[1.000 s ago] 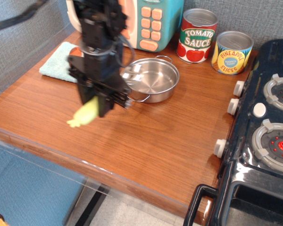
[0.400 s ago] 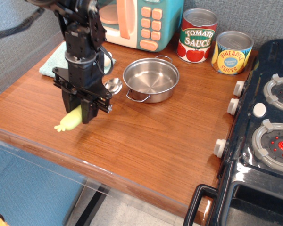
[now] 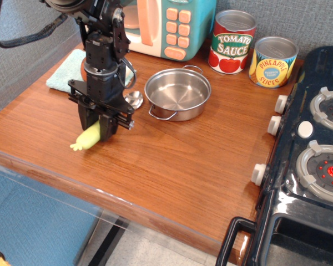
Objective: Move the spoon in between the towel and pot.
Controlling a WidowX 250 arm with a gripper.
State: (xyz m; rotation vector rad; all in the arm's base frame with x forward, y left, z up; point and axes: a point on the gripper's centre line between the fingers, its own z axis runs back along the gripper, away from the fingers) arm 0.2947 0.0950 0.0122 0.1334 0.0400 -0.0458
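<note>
My black gripper (image 3: 100, 126) is shut on the spoon (image 3: 89, 138). Its pale-yellow handle sticks out to the lower left of the fingers, and its silver bowl (image 3: 135, 99) shows behind the gripper, next to the pot. The spoon sits low over the wooden table (image 3: 172, 160); I cannot tell if it touches. The shiny steel pot (image 3: 177, 93) stands just right of the gripper. The mint towel (image 3: 66, 72) lies at the back left, partly hidden by the arm.
A teal and peach toy microwave (image 3: 166, 25) stands at the back. A tomato sauce can (image 3: 232, 41) and a pineapple can (image 3: 273, 61) stand at the back right. A black toy stove (image 3: 316, 149) fills the right side. The table's front edge runs close below the gripper.
The gripper with the spoon moved left from in front of the pot, then shifted slightly right and back. The spoon's bowl now lies close to the pot's left side.
</note>
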